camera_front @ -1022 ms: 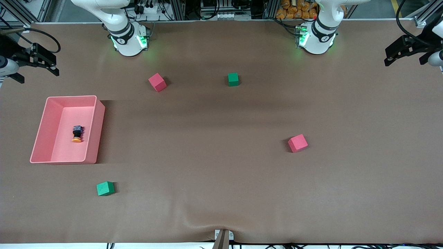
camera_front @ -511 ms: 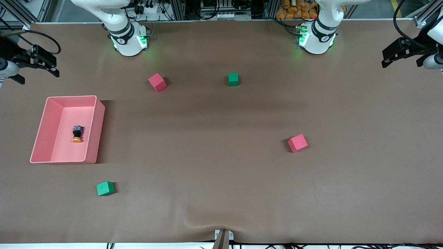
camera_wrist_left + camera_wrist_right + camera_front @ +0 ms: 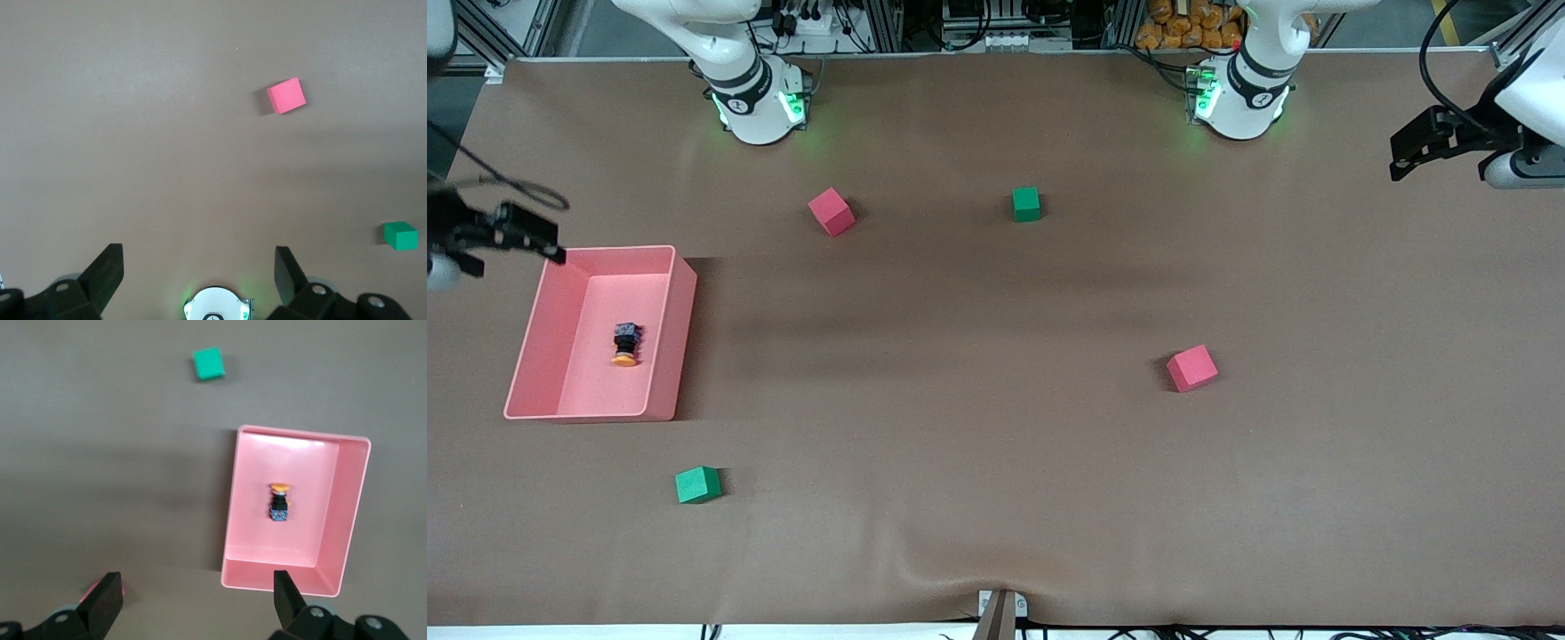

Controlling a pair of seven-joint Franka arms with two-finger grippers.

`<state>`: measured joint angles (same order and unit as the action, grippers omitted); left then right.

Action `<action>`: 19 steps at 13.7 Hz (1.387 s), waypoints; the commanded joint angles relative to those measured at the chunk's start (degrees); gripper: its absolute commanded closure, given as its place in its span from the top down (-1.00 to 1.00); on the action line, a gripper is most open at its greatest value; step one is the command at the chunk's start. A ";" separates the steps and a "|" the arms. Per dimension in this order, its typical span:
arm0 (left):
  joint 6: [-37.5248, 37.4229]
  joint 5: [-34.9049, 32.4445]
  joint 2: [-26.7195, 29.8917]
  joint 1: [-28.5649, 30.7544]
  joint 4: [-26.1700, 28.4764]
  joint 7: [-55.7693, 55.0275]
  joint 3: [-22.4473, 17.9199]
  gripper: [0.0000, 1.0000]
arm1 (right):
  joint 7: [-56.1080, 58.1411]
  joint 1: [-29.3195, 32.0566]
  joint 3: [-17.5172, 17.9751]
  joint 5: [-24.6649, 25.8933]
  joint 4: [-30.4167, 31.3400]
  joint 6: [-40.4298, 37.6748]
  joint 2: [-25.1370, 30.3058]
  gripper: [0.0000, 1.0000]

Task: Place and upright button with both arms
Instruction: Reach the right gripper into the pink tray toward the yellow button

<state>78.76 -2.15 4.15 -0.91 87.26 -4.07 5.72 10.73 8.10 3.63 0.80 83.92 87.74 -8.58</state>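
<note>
The button point(image 3: 625, 344) lies on its side in the pink bin point(image 3: 682, 293), with its orange cap toward the front camera. It also shows in the right wrist view point(image 3: 279, 502). My right gripper point(image 3: 534, 238) is open and empty. It hangs over the table by the bin's corner at the right arm's end, and in its wrist view point(image 3: 195, 583) the bin's wall point(image 3: 348, 513) lies beside one finger. My left gripper point(image 3: 1405, 153) is open and empty over the left arm's end of the table. In its wrist view point(image 3: 198, 260) it is over bare mat.
A red cube point(image 3: 831, 211) and a green cube point(image 3: 1026, 204) sit near the arm bases. Another red cube point(image 3: 1192, 368) sits toward the left arm's end. A green cube point(image 3: 697, 484) lies nearer the front camera than the bin.
My right gripper has come down toward the bin's corner. My left gripper has shifted a little inward over the table. The button and cubes have not moved.
</note>
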 commanded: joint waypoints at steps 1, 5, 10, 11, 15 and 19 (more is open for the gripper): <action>-0.19 -0.84 -0.37 -0.32 -1.04 0.91 -0.01 1.00 | 0.08 4.98 0.68 0.52 -0.42 1.11 -6.17 1.00; -0.19 -0.75 -0.37 -0.41 -1.04 0.82 -0.01 1.00 | 0.17 9.91 0.68 0.43 11.76 14.97 -8.30 1.00; 0.43 -0.23 -0.37 -0.59 -1.04 0.73 -0.01 1.00 | 0.95 12.37 0.77 0.34 18.90 23.42 -10.58 1.00; 0.69 -0.23 -0.37 -0.59 -1.04 0.82 -0.01 1.00 | 1.39 13.08 0.77 0.34 20.74 26.05 -11.28 1.00; 0.78 -0.49 -0.37 -1.55 -1.04 0.39 -0.01 1.00 | 3.59 14.84 0.77 0.25 24.02 32.76 -14.00 1.00; 0.69 -0.66 -0.37 -1.82 -1.04 0.29 0.08 1.00 | 5.70 16.16 0.85 -0.54 24.19 36.80 -18.13 1.00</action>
<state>79.48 -2.15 4.11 -2.38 87.13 -4.07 5.79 15.00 22.57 3.30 0.73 107.63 122.85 -25.37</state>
